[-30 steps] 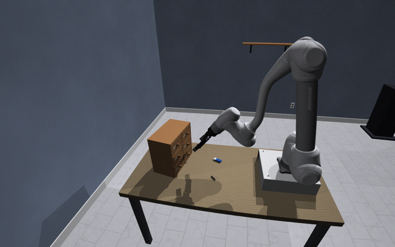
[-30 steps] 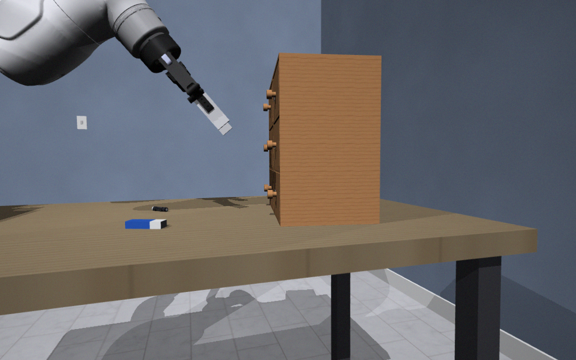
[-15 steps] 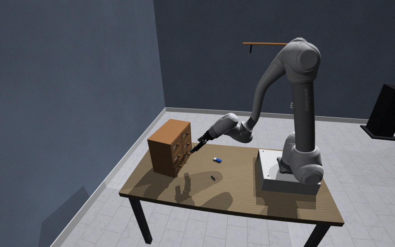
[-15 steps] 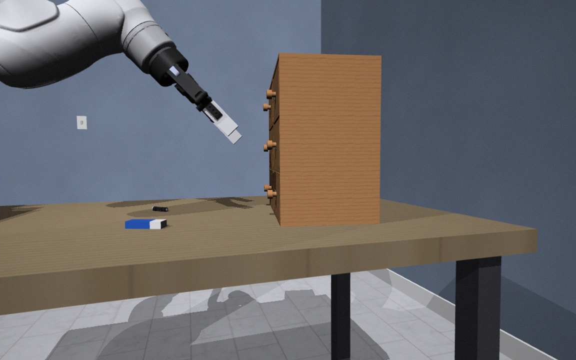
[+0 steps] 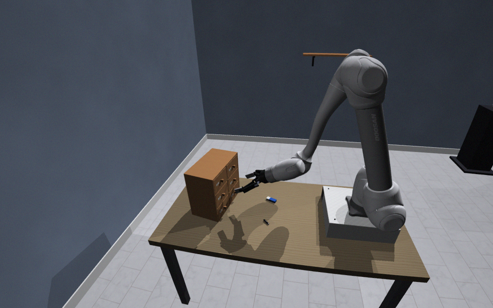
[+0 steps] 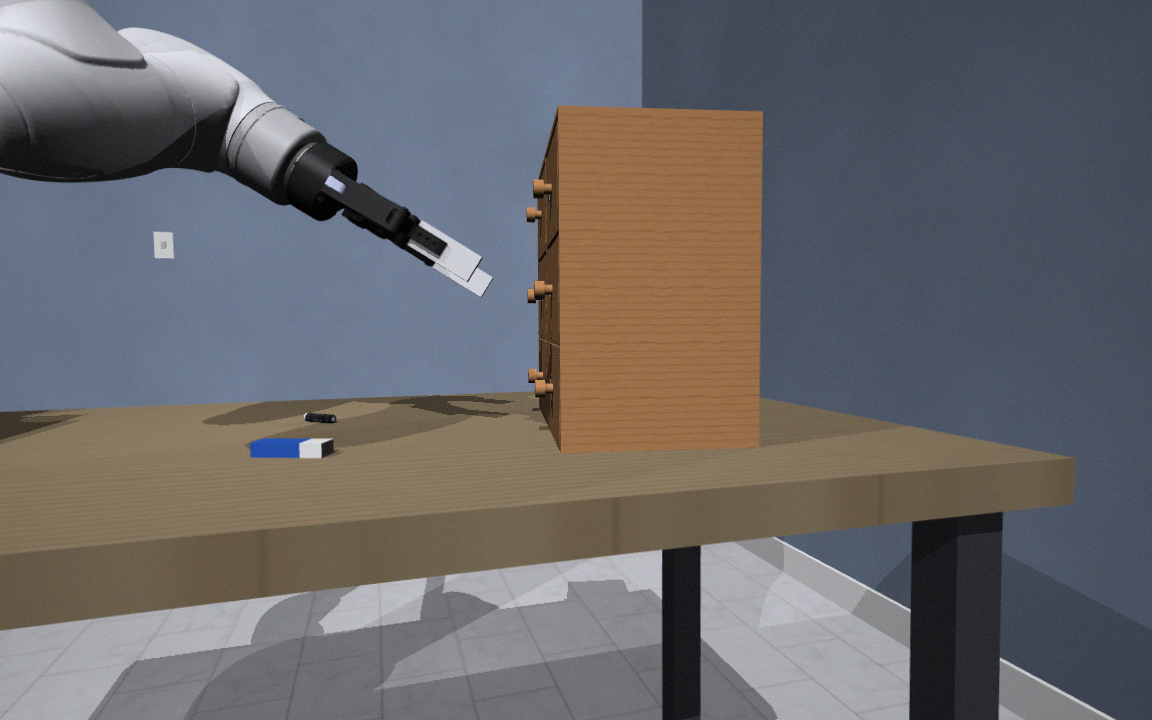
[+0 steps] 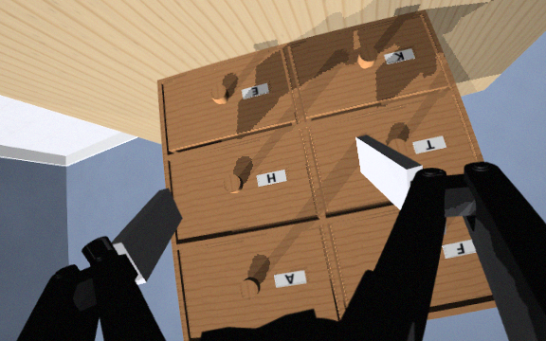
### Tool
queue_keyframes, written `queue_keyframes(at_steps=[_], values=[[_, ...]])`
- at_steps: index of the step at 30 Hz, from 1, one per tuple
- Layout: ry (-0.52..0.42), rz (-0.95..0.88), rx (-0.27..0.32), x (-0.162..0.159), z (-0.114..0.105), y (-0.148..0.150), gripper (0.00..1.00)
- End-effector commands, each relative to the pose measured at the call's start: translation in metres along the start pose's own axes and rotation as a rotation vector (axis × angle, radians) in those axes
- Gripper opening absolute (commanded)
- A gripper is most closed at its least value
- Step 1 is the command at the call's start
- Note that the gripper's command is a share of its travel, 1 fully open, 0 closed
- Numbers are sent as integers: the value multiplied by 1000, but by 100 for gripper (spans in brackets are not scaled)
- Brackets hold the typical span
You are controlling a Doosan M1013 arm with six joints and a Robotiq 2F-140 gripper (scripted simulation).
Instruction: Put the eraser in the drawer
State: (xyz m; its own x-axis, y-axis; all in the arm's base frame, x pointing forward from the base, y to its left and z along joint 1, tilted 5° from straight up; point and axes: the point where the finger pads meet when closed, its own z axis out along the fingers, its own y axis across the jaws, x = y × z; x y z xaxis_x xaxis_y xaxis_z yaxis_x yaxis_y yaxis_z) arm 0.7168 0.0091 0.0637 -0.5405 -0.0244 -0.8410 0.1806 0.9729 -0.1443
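Hand approaching chest front, all drawers shut

Hand [image 6: 471,274] spread wide and empty, level with middle row; drawer K [image 7: 373,71] sits in bottom row, below the fingertips. Eraser [image 6: 291,447] lies flat on tabletop [image 6: 490,501], lower left of exterior frame

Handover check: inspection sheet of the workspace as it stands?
Surface: wooden table, arm on a grey base block.
Job's things: eraser flat on the table; chest upright, K drawer in the bottom row, all six drawers look shut.
Clutter: small dark cylinder beyond the eraser.
Hand: hand open, empty, short of the drawer fronts.
Cables: nothing seen.
Surroundings: wall shelf, black pedestal.
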Motion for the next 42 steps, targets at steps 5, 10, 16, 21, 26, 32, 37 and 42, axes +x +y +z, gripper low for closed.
queue_keyframes(at_steps=[5,10,16,21,26,32,37,42], values=[[-203,30,-81,4,6,-10,100],[-209,30,-81,4,6,-9,100],[-209,30,-81,4,7,-9,100],[-209,30,-81,6,8,-9,100],[-209,30,-81,15,13,-9,100],[-209,30,-81,35,26,-7,100],[-209,30,-81,48,34,-6,100],[-209,30,-81,69,47,-5,100]])
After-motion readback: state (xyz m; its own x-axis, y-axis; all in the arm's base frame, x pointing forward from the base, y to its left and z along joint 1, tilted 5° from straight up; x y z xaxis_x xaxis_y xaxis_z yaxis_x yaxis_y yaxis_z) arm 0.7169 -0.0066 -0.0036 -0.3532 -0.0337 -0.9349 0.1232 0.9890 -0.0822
